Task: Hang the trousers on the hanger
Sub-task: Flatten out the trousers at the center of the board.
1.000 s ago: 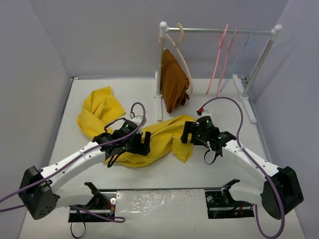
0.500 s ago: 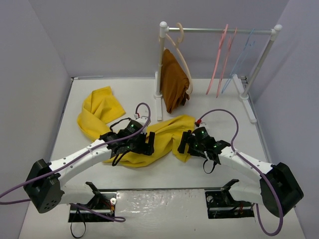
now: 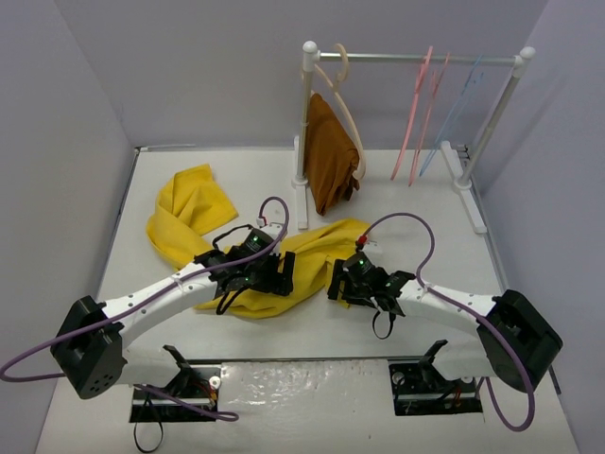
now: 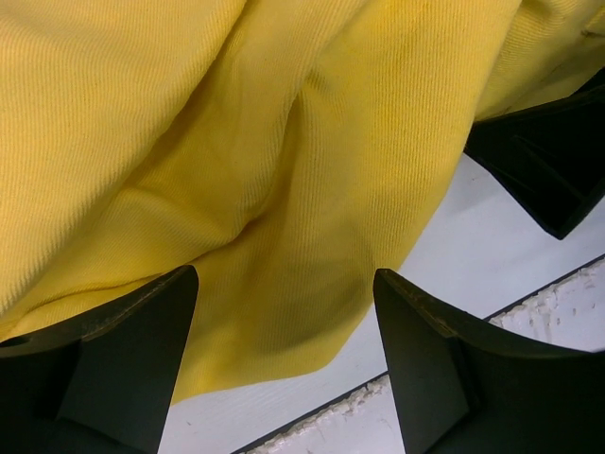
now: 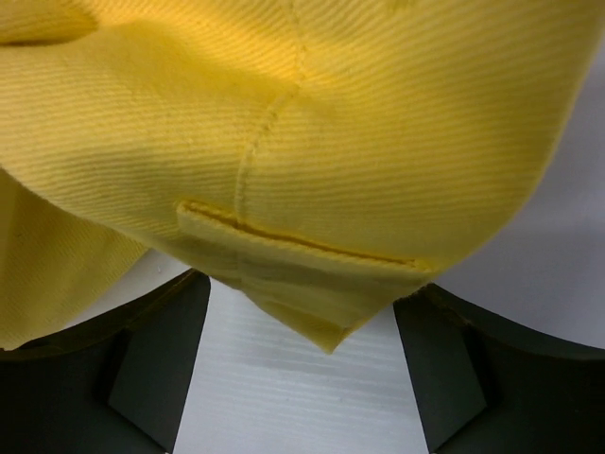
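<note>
Left gripper [image 3: 281, 272] and right gripper [image 3: 336, 281] are low at the near edge of the trousers [image 3: 312, 248]. Jaws of both stand apart, nothing clamped; yellow cloth lies in each gap. Trousers are crumpled on the table [image 3: 425, 213], centre-left, one leg going far left. Behind, on the rack [image 3: 388, 58], the hanger [image 3: 414, 118] hangs beside a 2nd pink hanger [image 3: 433, 106].
</note>
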